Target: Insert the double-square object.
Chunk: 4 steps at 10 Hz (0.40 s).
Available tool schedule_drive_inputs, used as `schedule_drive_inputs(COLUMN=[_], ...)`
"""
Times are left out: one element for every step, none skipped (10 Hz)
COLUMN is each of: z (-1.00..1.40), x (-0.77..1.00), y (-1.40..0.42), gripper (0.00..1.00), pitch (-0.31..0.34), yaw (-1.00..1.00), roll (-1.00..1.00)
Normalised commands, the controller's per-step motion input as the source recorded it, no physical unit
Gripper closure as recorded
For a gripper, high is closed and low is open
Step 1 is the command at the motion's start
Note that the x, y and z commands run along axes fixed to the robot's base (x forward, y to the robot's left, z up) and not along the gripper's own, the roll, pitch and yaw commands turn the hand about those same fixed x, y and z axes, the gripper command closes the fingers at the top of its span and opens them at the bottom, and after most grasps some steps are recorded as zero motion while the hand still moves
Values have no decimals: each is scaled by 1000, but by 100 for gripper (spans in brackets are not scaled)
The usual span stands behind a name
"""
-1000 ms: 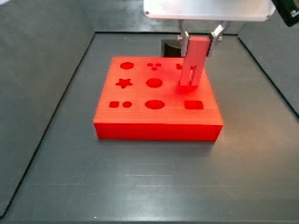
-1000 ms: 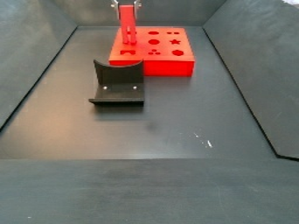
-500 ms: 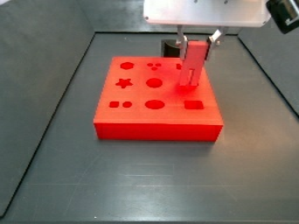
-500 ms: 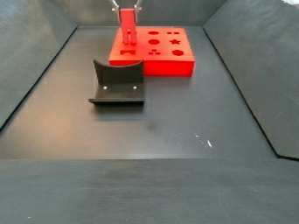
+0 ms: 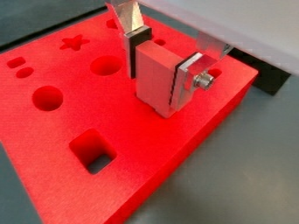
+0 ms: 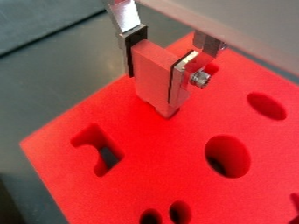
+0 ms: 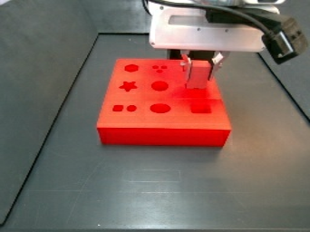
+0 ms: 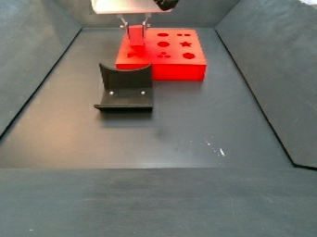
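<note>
The double-square object (image 5: pixel 156 84) is a slim red-pink bar, held upright between the silver fingers (image 5: pixel 138 33) of my gripper (image 5: pixel 165 59), which is shut on it. In a wrist view the bar's (image 6: pixel 153 80) lower end meets the top face of the large red block (image 6: pixel 140 166); I cannot tell how deep it sits. In both side views the gripper (image 7: pixel 200 72) (image 8: pixel 133 33) hangs low over the block (image 7: pixel 145 122) (image 8: pixel 177 67), near one side edge of the block, and the bar (image 7: pixel 198 80) shows between and below the fingers.
The block's top has a star hole (image 7: pixel 127 87), round holes (image 7: pixel 160 86) and a square hole (image 5: pixel 93 150). The dark fixture (image 8: pixel 124 89) stands on the floor in front of the block. Raised walls (image 7: pixel 49 127) edge the dark floor.
The gripper has come down with the bar; less of the bar shows above the block than a second ago. The block and the fixture have not moved.
</note>
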Motion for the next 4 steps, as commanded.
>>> schedule_drive_inputs(z=[-660,-83,0,0], x=[49,74,0,0], y=[0,0,0,0], gripper=[100,100,100,100], pitch=[0,64,20,0], yaw=[0,-69,0,0], roll=[131,0,0,11])
